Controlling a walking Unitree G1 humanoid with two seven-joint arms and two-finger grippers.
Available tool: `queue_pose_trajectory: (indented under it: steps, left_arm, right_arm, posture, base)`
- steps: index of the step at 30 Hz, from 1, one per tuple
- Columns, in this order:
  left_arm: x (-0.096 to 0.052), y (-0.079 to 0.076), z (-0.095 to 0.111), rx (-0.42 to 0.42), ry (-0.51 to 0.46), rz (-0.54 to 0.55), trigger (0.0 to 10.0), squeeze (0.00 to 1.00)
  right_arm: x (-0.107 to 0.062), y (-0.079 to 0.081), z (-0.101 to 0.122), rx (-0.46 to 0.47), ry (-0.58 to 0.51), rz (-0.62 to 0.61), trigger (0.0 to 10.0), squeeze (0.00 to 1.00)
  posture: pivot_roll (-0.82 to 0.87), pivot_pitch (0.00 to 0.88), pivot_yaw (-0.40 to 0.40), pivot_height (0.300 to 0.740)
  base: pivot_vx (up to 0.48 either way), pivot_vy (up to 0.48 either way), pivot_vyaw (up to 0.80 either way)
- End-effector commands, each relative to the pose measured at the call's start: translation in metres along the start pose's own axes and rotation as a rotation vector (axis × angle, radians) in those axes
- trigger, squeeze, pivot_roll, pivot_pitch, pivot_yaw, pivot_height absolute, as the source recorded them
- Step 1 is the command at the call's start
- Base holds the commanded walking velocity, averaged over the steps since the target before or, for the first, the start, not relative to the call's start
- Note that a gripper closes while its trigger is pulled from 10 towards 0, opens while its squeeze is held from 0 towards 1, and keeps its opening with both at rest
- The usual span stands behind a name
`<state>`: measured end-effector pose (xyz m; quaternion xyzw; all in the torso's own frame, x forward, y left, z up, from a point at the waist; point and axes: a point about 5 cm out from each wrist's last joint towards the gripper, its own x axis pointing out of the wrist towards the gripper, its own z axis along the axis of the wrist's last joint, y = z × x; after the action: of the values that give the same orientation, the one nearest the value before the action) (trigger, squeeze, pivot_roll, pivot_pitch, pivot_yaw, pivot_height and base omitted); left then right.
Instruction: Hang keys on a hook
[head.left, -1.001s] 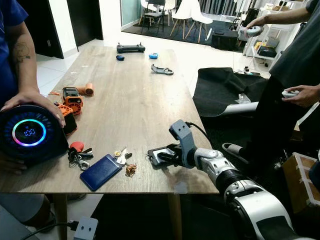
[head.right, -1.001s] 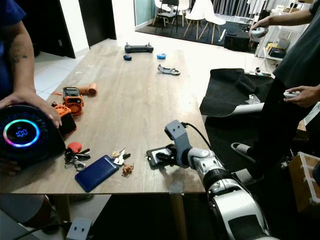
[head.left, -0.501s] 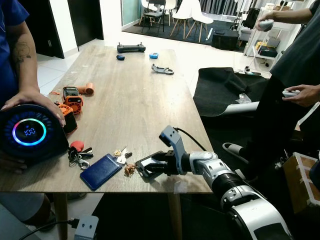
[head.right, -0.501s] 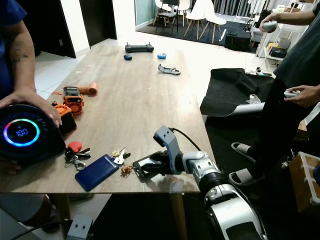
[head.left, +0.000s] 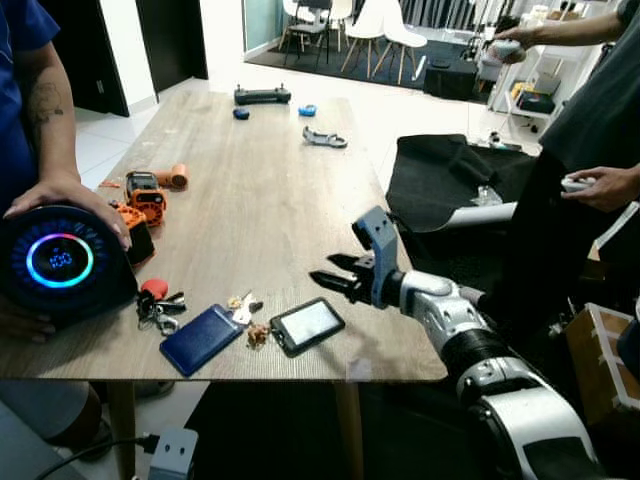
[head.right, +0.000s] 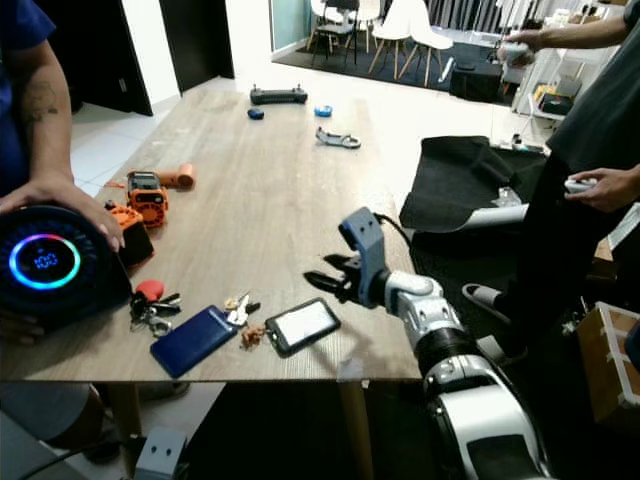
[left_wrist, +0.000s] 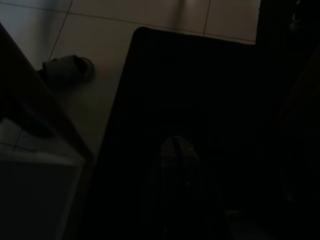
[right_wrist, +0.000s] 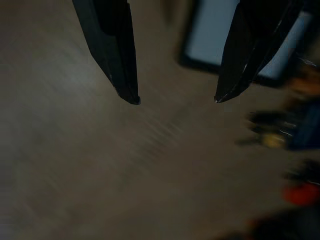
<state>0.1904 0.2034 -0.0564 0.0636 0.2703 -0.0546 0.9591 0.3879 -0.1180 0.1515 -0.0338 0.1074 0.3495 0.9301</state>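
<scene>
Our right gripper (head.left: 330, 276) hangs over the wooden table (head.left: 260, 210) with its two black fingers spread apart and nothing between them. We see a phone (head.left: 307, 325) lying flat just below it. The keys (head.left: 160, 308) with the red tag lie near the front edge, beside a blue wallet (head.left: 203, 340). A person's hand (head.left: 70, 200) rests on a round speaker (head.left: 55, 265).

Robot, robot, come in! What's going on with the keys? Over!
Right gripper open, empty, above table. Keys flat on the wood, untouched. Phone lies beside them. Left arm idle.
</scene>
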Motion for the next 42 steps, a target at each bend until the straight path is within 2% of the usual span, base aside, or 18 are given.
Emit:
queue_pose_trajectory:
  steps: [1, 7, 9, 12, 22, 34, 42]
  left_arm:
    - [0.000, -0.006, -0.001, -0.006, -0.003, -0.013, 10.0, 0.00]
    - [-0.001, -0.006, -0.001, -0.005, -0.014, -0.011, 10.0, 0.00]
    - [-0.001, -0.006, -0.001, -0.005, -0.014, -0.011, 10.0, 0.00]
    - [-0.002, -0.005, 0.000, -0.003, -0.018, -0.007, 10.0, 0.00]
    - [-0.002, -0.003, 0.000, -0.004, -0.020, -0.004, 10.0, 0.00]
    - [-0.003, -0.003, 0.002, 0.001, -0.026, -0.007, 10.0, 0.00]
    - [-0.004, -0.002, 0.001, 0.015, -0.023, -0.013, 10.0, 0.00]
  right_arm:
    - [-0.003, -0.004, -0.007, 0.005, 0.027, -0.047, 10.0, 0.00]
    - [0.000, -0.001, -0.020, 0.087, 0.045, -0.090, 10.0, 0.00]
    - [0.000, -0.001, -0.020, 0.087, 0.045, -0.090, 10.0, 0.00]
    - [0.005, 0.006, -0.029, 0.134, 0.061, -0.127, 10.0, 0.00]
    - [0.007, 0.011, -0.033, 0.161, 0.060, -0.114, 10.0, 0.00]
    - [0.004, 0.008, -0.038, 0.200, 0.057, -0.125, 10.0, 0.00]
    - [0.005, 0.019, -0.048, 0.218, 0.110, -0.018, 10.0, 0.00]
  posture:
    - [0.10, 0.054, -0.072, 0.740]
    - [0.10, 0.057, -0.070, 0.740]
    - [0.10, 0.057, -0.070, 0.740]
    - [0.11, 0.065, -0.072, 0.740]
    - [0.11, 0.072, -0.071, 0.740]
    - [0.11, 0.075, -0.068, 0.740]
    - [0.11, 0.079, -0.066, 0.740]
  base:
    - [0.000, 0.000, 0.00]
    - [0.000, 0.000, 0.00]
    - [0.000, 0.000, 0.00]
    - [0.000, 0.000, 0.00]
    - [0.000, 0.000, 0.00]
    - [0.000, 0.000, 0.00]
    - [0.000, 0.000, 0.00]
